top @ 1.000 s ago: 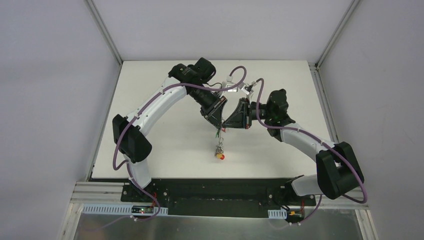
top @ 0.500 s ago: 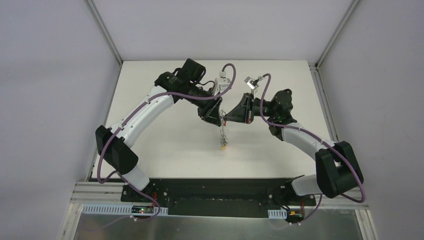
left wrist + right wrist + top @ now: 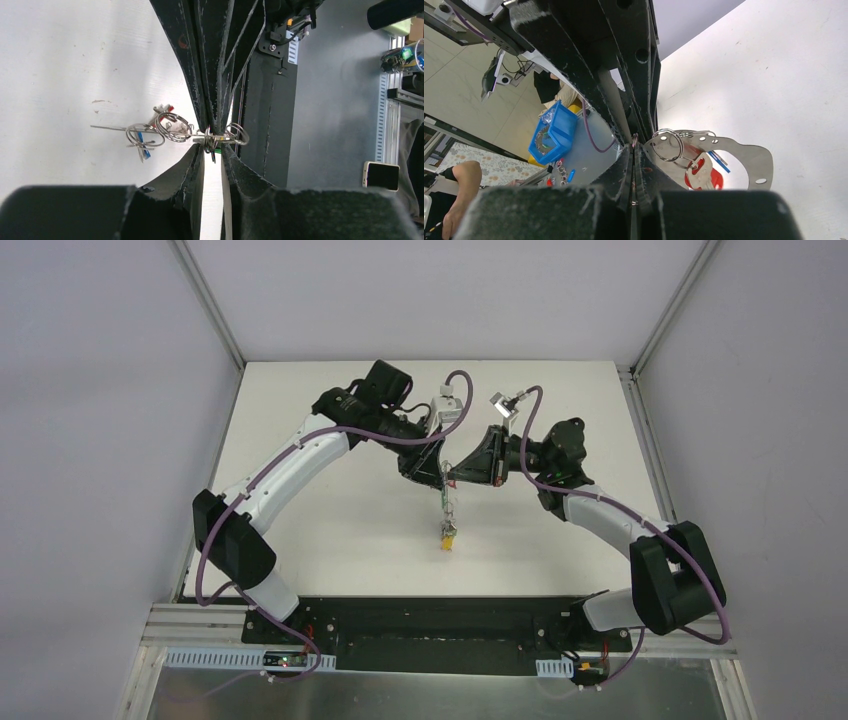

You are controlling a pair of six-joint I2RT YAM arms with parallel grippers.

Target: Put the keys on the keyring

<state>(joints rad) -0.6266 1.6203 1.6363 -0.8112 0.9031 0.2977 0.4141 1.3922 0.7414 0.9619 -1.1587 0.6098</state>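
Both grippers meet above the middle of the white table (image 3: pixel 330 530). My right gripper (image 3: pixel 453 476) is shut on a small split ring on the keyring (image 3: pixel 760 159), a thin grey metal loop that shows edge-on in the left wrist view. Keys (image 3: pixel 449 525) hang from it on small split rings (image 3: pixel 669 145). A red-tagged key (image 3: pixel 704 172) and a blue tag (image 3: pixel 143 150) show, and a yellow tag is lowest in the top view. My left gripper (image 3: pixel 213 149) faces the right one, its jaws a little apart. A small ring lies between its tips.
A blue bin (image 3: pixel 551 132) and a person's hand (image 3: pixel 454 192) are off the table in the right wrist view. The black base rail (image 3: pixel 440 615) runs along the near edge. Grey walls enclose the table on three sides.
The left arm has swung its elbow out to the left and its jaws have parted. The hanging bunch of keys has risen a little and turned, so a yellow tag shows instead of a red one.
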